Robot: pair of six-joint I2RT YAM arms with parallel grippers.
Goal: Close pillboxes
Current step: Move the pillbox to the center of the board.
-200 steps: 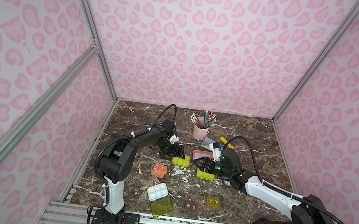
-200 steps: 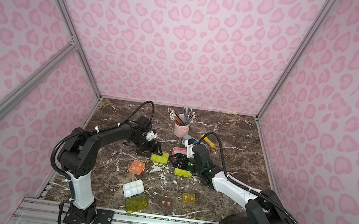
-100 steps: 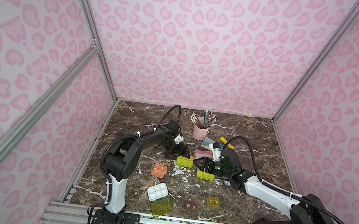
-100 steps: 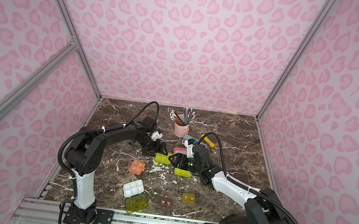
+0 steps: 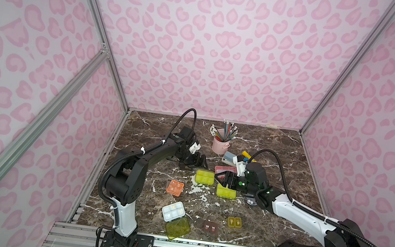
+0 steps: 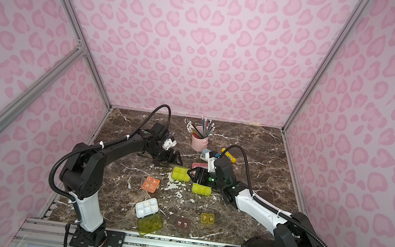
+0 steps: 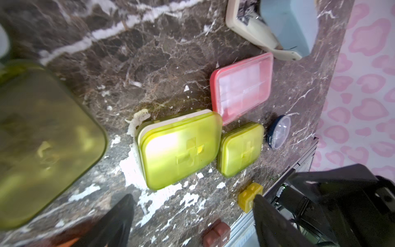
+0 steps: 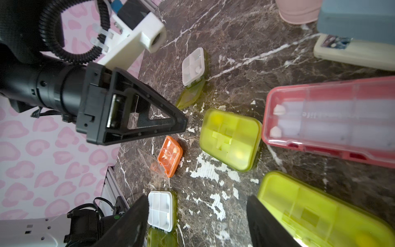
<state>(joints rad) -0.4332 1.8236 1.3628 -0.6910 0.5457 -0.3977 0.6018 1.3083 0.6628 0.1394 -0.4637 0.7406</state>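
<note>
Over the marble tabletop (image 5: 279,151), your left gripper (image 5: 194,164) and right gripper (image 5: 225,180) both gaped empty. With one yellow-green pillbox (image 5: 205,177) between them, advancing either risked a collision.

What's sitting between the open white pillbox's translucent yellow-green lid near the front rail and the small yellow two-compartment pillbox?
A small brown two-compartment pillbox lies there, touching neither; both top views show it.

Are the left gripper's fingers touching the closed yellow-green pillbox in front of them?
Apart. Left wrist view shows bare marble between both fingers and the yellow-green pillbox.
</note>
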